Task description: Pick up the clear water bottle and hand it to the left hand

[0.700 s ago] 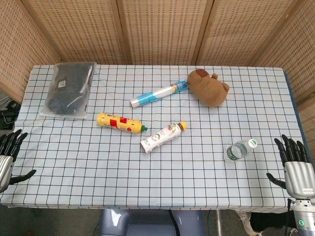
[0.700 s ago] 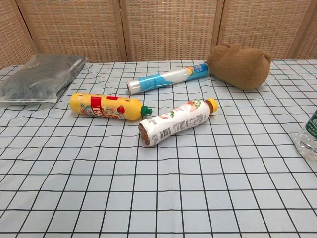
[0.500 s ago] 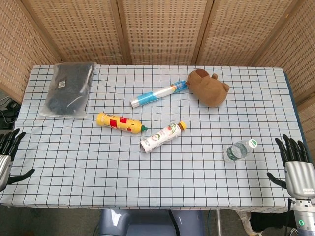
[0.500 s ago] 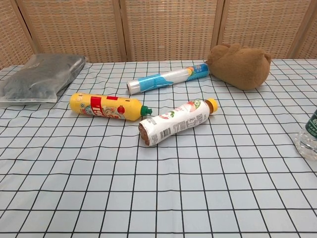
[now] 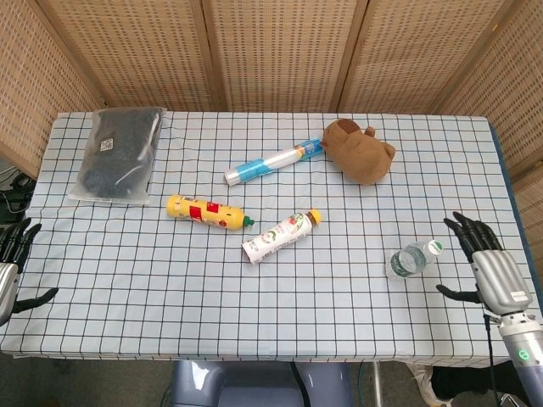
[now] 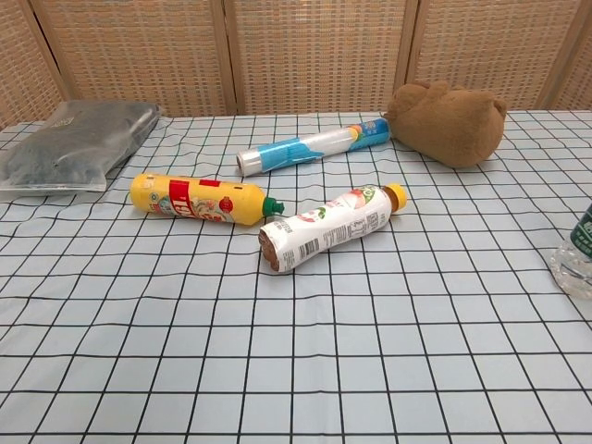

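The clear water bottle (image 5: 413, 259) with a green cap stands upright near the table's front right; in the chest view only part of the clear water bottle (image 6: 576, 258) shows at the right edge. My right hand (image 5: 487, 263) hovers just right of it, fingers spread, holding nothing and apart from the bottle. My left hand (image 5: 10, 270) sits off the table's front left corner, fingers apart and empty, partly cut by the frame edge. Neither hand shows in the chest view.
On the checked tablecloth (image 5: 339, 297) lie a yellow bottle (image 5: 207, 211), a white bottle with an orange cap (image 5: 280, 236), a blue-and-white tube (image 5: 273, 163), a brown plush toy (image 5: 360, 151) and a dark bagged package (image 5: 120, 152). Wicker screens stand behind.
My right hand has moved up and inward toward the water bottle and tilted. My left hand has barely moved. The objects on the table have not moved.
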